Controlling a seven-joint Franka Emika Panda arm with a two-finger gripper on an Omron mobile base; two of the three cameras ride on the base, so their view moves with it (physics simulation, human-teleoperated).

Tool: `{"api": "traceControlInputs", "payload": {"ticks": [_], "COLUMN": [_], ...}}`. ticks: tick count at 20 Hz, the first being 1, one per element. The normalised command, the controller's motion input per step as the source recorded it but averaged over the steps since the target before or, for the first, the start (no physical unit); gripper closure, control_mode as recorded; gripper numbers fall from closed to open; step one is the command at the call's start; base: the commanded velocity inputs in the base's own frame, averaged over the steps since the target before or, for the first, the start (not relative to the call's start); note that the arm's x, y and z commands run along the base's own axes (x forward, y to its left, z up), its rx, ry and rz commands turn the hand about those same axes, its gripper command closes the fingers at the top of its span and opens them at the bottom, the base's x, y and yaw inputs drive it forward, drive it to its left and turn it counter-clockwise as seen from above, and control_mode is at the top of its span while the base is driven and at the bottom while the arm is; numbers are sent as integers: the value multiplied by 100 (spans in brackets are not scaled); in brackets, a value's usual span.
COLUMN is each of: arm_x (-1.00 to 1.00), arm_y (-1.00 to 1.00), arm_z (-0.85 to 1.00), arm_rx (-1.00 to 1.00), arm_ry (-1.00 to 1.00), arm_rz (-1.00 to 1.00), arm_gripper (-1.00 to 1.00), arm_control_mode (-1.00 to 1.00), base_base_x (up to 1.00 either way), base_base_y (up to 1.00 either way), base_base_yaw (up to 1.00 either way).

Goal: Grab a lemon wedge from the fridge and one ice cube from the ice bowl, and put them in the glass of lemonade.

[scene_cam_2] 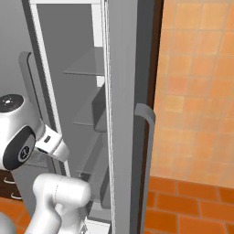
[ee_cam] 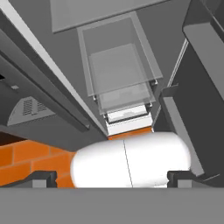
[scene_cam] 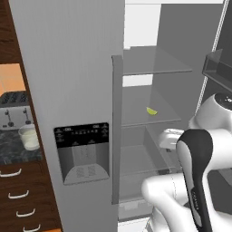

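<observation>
The lemon wedge [scene_cam: 152, 111] lies on a middle glass shelf [scene_cam: 149, 118] inside the open fridge [scene_cam: 72, 90]; it is likely light, soft and slippery, and is best pinched across its flat cut faces. The gripper [ee_cam: 112, 179] is empty with its fingertips [ee_cam: 41, 178] set wide apart. It points down toward the lower drawers, below and in front of the wedge.

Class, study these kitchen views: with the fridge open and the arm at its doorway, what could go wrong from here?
1. The lemon wedge is tiny on a glass shelf; a reach could nudge it away.
2. The arm is close to the open door and could bump it.
3. The gripper is wide open and points downward, so it must reorient.
</observation>
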Motion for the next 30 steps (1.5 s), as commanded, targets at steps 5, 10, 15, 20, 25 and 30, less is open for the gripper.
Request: {"api": "traceControlInputs", "payload": {"ticks": [5, 10, 15, 20, 25, 30], "arm_x": [61, 64, 57, 43, 44, 50], "arm_y": [-18, -4, -2, -18, -9, -20], "arm_z": [-7, -12, -17, -16, -8, -11], "arm_rx": [0, 0, -1, -5, -5, -8], "arm_ry": [-8, 0, -1, -3, 0, 0], "arm_rz": [9, 4, 10, 17, 10, 10], "arm_gripper": [-100, -100, -100, -100, -100, -100], "arm_control_mode": [-100, -100, -100, -100, -100, -100], "base_base_x": [0, 0, 0, 0, 0, 0], "base_base_y": [0, 0, 0, 0, 0, 0], "base_base_yaw": [0, 0, 0, 0, 0, 0]}}
